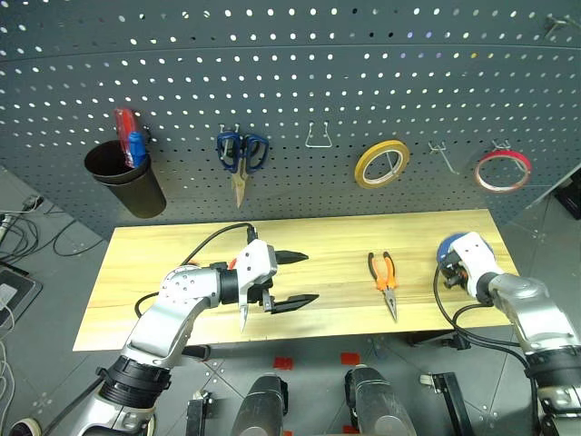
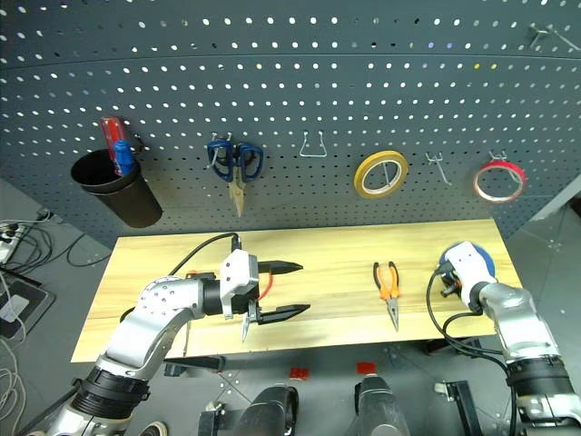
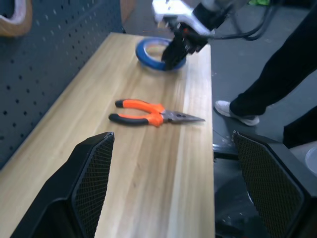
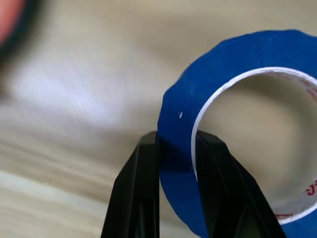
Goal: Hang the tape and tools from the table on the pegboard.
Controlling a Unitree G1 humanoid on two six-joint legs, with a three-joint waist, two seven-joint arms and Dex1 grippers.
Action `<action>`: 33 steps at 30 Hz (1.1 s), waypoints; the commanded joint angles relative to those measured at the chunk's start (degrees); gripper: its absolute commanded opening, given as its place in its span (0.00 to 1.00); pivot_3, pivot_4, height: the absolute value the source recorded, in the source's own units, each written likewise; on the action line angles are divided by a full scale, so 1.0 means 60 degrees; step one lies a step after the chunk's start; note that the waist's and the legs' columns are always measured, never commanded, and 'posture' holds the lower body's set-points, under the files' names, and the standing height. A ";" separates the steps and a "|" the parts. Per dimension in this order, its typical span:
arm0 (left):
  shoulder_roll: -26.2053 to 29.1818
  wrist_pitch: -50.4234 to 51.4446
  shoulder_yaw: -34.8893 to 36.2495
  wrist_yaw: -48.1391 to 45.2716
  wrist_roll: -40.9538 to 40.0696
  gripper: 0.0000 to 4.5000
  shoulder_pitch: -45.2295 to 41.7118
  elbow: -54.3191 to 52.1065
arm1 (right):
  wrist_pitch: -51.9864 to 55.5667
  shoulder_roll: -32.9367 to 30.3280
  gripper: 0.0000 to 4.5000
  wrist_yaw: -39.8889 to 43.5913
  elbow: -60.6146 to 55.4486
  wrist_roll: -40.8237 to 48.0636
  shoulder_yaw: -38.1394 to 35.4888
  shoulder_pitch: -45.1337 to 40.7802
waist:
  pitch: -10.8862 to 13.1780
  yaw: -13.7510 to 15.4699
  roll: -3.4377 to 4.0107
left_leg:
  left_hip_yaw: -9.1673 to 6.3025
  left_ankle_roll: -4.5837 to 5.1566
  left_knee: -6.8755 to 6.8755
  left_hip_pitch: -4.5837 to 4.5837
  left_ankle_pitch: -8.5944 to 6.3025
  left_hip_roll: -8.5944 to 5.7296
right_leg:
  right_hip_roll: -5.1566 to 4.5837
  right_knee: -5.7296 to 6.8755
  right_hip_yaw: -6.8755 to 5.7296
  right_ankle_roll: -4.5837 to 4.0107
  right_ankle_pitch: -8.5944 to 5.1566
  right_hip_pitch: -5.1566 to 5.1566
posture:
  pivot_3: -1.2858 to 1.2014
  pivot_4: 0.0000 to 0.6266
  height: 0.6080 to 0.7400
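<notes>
Right wrist view gives us the clearest look: the right tool (image 4: 176, 148) has its two black fingers pressed onto the blue tape (image 4: 237, 89), one finger outside the ring and one inside against the whitish core. The tape is a flat ring of smooth blue film, at the right end of the surface (image 1: 163, 272) of pale wooden planks.

The orange-and-black pliers (image 1: 385, 282) lie flat, long axis running front to back, steel nose toward the near edge, handles toward the dark grey pegboard (image 1: 290, 82). They rest between the two tools (nearer the right one). The left tool (image 1: 292, 278) hovers spread wide and empty, pointing sideways at the pliers.
</notes>
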 commanded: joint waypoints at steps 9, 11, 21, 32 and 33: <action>-0.0857 -0.1809 0.0671 0.0335 -0.0155 0.90 -0.0465 0.0615 | -0.1469 0.1571 0.16 -0.2630 -0.6145 -0.1898 0.0369 0.1903 | 0.0002 -0.0139 -0.0006 | 0.0004 0.0005 0.0003 0.0025 0.0000 -0.0004 | 0.0004 0.0016 0.0009 0.0010 0.0015 0.0014 | 0.46 0.39 1.00; -0.0970 -0.1739 0.0618 0.0320 -0.0188 0.90 -0.0645 0.0691 | -0.1557 0.1953 0.16 -0.2799 -0.5691 -0.1689 0.0219 0.1235 | 0.0003 -0.0217 -0.0009 | -0.0002 0.0008 0.0006 0.0048 0.0003 -0.0002 | 0.0009 0.0011 0.0003 0.0008 0.0032 0.0042 | 0.47 0.39 1.00; -0.1298 -0.1580 0.0430 0.0464 -0.0030 0.90 -0.0891 0.0764 | -0.2825 0.2739 0.16 -0.2209 -0.1484 -0.0372 -0.0010 -0.1748 | 0.0004 -0.0295 -0.0010 | 0.0002 0.0004 -0.0010 0.0037 0.0011 0.0005 | 0.0036 -0.0005 0.0007 0.0004 0.0035 0.0019 | 0.47 0.38 1.00; -0.0411 -0.1403 0.0775 0.0334 0.0177 0.90 -0.0564 0.1095 | -0.1874 0.2970 0.81 -0.2099 -0.2476 -0.0278 0.0139 -0.0314 | 0.0003 -0.0255 -0.0008 | -0.0002 0.0007 -0.0008 0.0031 0.0010 0.0015 | 0.0032 0.0007 0.0012 0.0004 0.0036 0.0007 | 0.48 0.37 1.00; -0.0211 -0.1409 0.0771 0.0214 0.0237 0.90 -0.0523 0.1211 | -0.1587 0.3022 0.86 -0.2136 -0.2797 -0.0284 0.0199 -0.0030 | 0.0004 -0.0260 -0.0008 | -0.0003 0.0007 -0.0010 0.0031 0.0010 0.0015 | 0.0033 0.0007 0.0012 0.0004 0.0035 0.0007 | 0.48 0.37 1.00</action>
